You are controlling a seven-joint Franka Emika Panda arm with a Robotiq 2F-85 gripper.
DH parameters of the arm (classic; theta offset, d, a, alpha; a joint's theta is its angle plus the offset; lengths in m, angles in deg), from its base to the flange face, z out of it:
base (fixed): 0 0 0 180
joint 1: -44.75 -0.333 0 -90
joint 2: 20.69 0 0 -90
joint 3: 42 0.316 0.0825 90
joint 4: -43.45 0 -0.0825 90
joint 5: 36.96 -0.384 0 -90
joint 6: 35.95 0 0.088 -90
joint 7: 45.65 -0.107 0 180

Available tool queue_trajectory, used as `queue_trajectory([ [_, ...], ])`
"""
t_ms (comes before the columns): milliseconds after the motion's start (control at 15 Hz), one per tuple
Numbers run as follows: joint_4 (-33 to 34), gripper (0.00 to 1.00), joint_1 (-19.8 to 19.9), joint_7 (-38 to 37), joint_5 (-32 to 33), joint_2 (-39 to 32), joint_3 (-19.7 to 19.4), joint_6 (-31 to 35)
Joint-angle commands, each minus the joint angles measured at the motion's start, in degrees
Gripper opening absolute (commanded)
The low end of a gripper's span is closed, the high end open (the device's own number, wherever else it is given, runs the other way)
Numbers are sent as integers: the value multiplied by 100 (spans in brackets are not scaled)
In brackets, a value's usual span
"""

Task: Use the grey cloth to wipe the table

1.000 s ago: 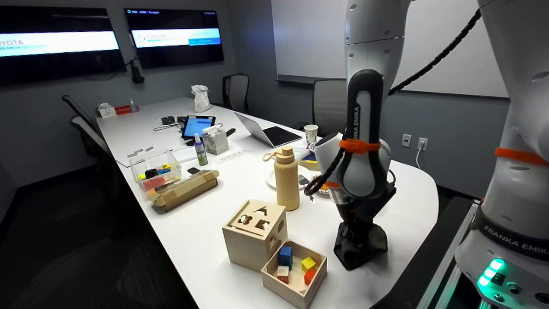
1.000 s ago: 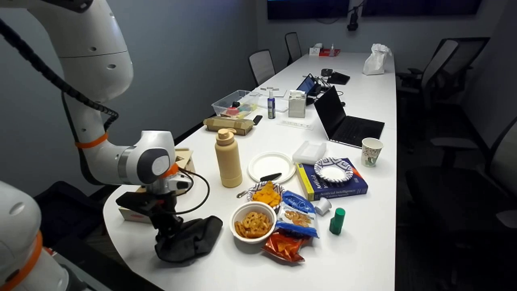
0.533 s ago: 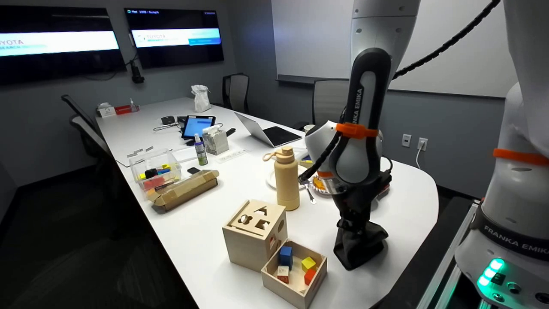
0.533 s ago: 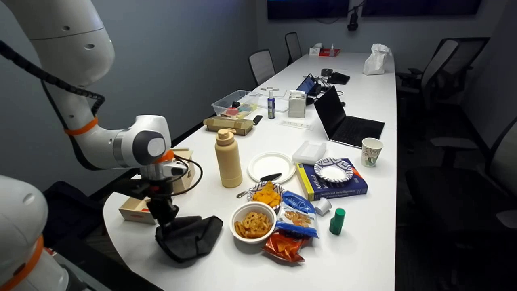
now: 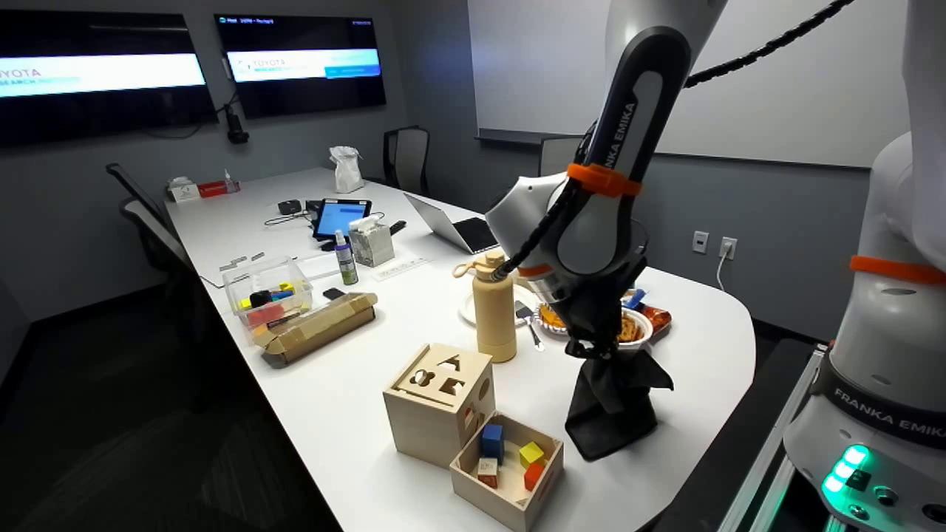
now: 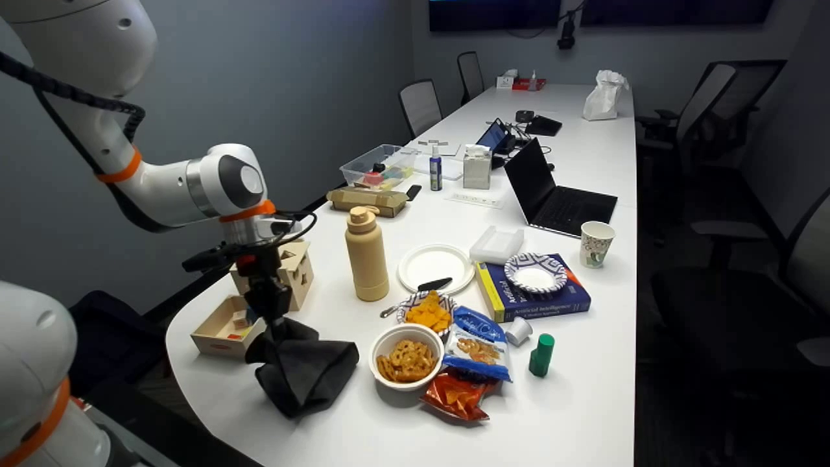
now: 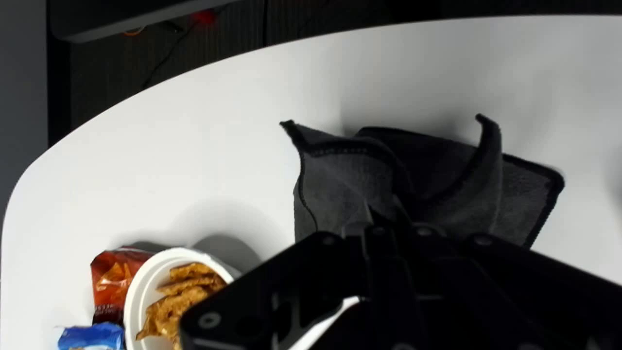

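Block tray [image 6: 214, 344]: going left to right in an exterior view, it sits by the rounded left corner of the table [image 6: 557, 428]. Sweep too wide that way and we could shove it toward the edge.
Shape box [image 6: 297, 285]: right beside the tray, same left edge. Chunky, so we'd guess it's fine unless the gripper [image 7: 384, 209] swings in low.
Gripper jaws: together, clamped on the grey cloth [image 6: 311, 370]. Looks like we've only got a bunch of it, so a hard drag might slip it loose.
Grey cloth: near the table's rounded end, between tray and pretzel bowl [image 6: 405, 386], peaked up under the jaws. Lower folds seem to rest on the table, can't tell how much touches. If we don't press down it'll probably flap instead of wiping.
Bottle [image 6: 367, 263]: upright, farther in from the rounded end. Tall, so a bump could tip it.
Pretzel bowl: our biggest worry. A cloth corner is near it; drag toward the right edge and we could snag the rim and dump snacks.
Chip bags [image 6: 476, 347]: crowded close by the bowl, likely shoved along too.
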Motion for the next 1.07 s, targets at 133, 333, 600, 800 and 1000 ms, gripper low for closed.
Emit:
queue_trajectory([
  [133, 1098, 1, 148, -535, 855, -662, 211, -654],
  [333, 1352, 1, 168, -473, 941, -755, 227, -780],
  [600, 1276, 1, 371, 19, 587, -662, 334, -412],
  [800, 1098, 1, 620, 911, -68, -610, 539, -125],
  [1000, 897, 1, 813, 1660, -738, -552, 621, 358],
])
